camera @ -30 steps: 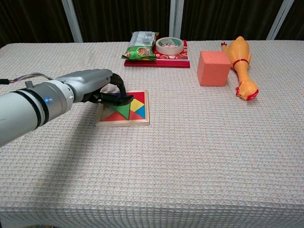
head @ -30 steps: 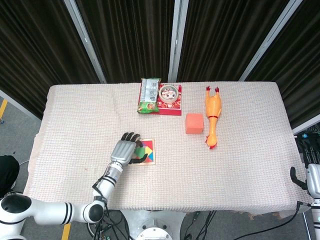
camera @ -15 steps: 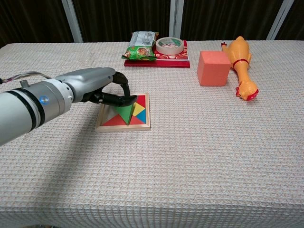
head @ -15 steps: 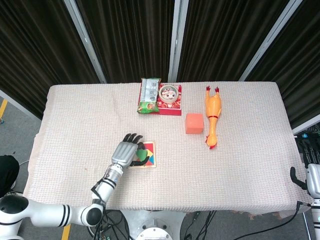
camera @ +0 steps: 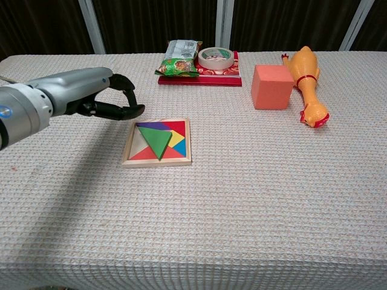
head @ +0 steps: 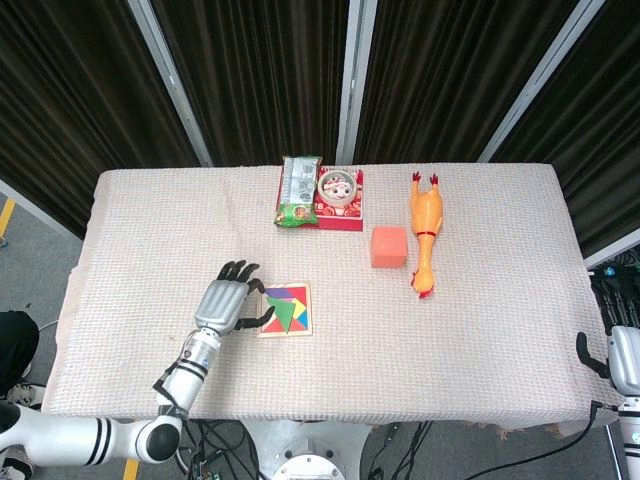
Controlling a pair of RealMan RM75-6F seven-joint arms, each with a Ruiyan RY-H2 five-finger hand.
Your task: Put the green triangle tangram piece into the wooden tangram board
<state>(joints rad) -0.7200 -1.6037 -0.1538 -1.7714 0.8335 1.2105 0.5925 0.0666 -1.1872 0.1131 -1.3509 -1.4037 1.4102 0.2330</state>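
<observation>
The left hand [head: 222, 303] has a brushed silver-grey metal back and black fingers [camera: 121, 110], on a slim silver wrist with a black band. Its arm [head: 75, 440], at the 7 o'clock corner of the head view, is glossy white with black rings at the joints and a small blue dot on the forearm. At 4 o'clock, only a white casing with a black curved part shows of the right hand [head: 620, 362].
</observation>
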